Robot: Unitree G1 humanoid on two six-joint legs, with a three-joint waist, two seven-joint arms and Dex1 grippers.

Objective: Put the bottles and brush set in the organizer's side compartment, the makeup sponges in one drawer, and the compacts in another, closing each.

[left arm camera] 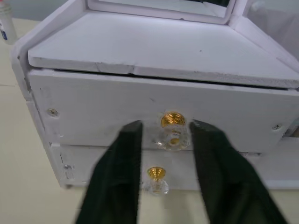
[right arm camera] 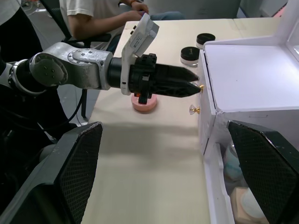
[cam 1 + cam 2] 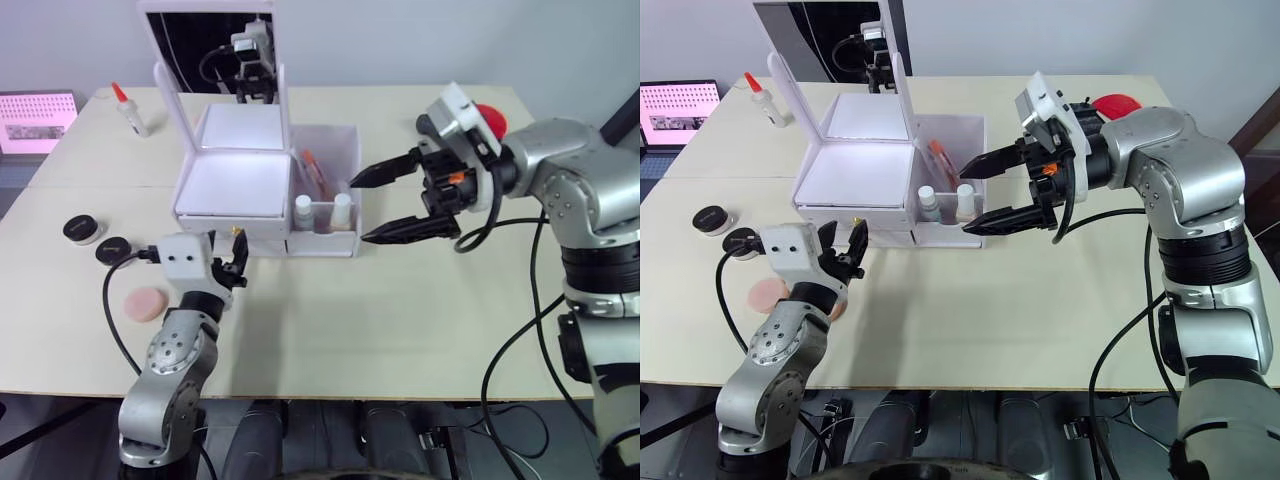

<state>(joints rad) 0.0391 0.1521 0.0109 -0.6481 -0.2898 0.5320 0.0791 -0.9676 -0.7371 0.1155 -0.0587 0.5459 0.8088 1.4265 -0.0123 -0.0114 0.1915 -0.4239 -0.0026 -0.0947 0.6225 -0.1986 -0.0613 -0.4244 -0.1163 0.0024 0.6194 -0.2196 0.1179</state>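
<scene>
Left of the organizer (image 3: pixel 235 185) lie two compacts (image 3: pixel 83 229) and a pink sponge (image 3: pixel 146 303). The left gripper (image 1: pixel 163 140) straddles the upper drawer knob (image 1: pixel 172 122), fingers narrowly apart (closing comes next). The right gripper (image 3: pixel 400 200) gapes beside the side compartment (image 3: pixel 330 190).

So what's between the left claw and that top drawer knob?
Nothing. In the left wrist view the left gripper has a finger either side of the upper drawer knob, with only drawer front behind.
</scene>
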